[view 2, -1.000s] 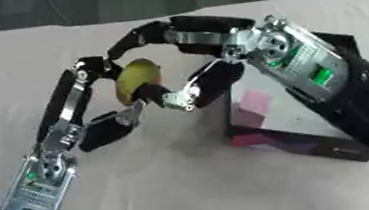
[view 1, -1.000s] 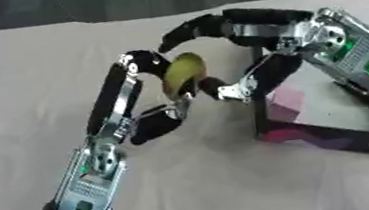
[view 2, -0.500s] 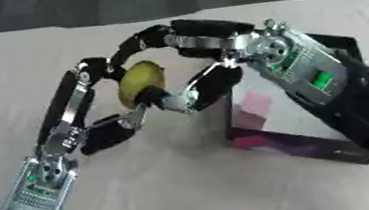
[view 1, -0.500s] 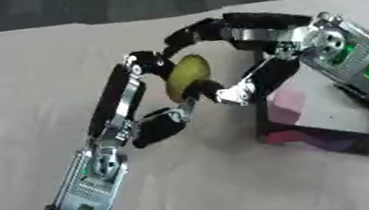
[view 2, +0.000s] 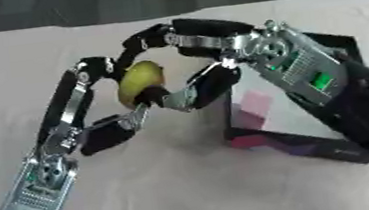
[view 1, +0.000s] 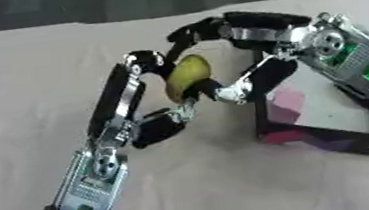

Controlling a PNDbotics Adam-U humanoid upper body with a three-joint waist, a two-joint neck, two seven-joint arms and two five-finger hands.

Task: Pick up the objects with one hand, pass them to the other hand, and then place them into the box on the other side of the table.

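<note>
A pale cloth-covered table (view 1: 20,97) fills the scene, with both of the robot's arms meeting above its middle. To the robot's right lies the box (view 1: 332,131), a dark, shallow, open container set askew on the cloth; its inside shows a light floor with a small pink cube resting near the front left corner, and nothing else that can be made out as a separate item rests in it.

The right hand (view 1: 246,76) reaches in from the right side, just left of the box's near wall. Its long fingers arch over the top of a yellow-green rounded fruit (view 1: 186,75), and its thumb comes up underneath, so the hand is curled around the fruit from the right. The left hand (view 1: 150,118) rises from the lower left, its fingers bent up along the fruit's left side and its thumb folded low beneath; those fingers touch or nearly touch the fruit, and whether they press against it cannot be told for certain, though they too are curled about it.

The fruit itself is held between the two hands above the table, clear of the cloth, just beside the box's left edge and outside it. Green lights glow on the backs of both wrists.
</note>
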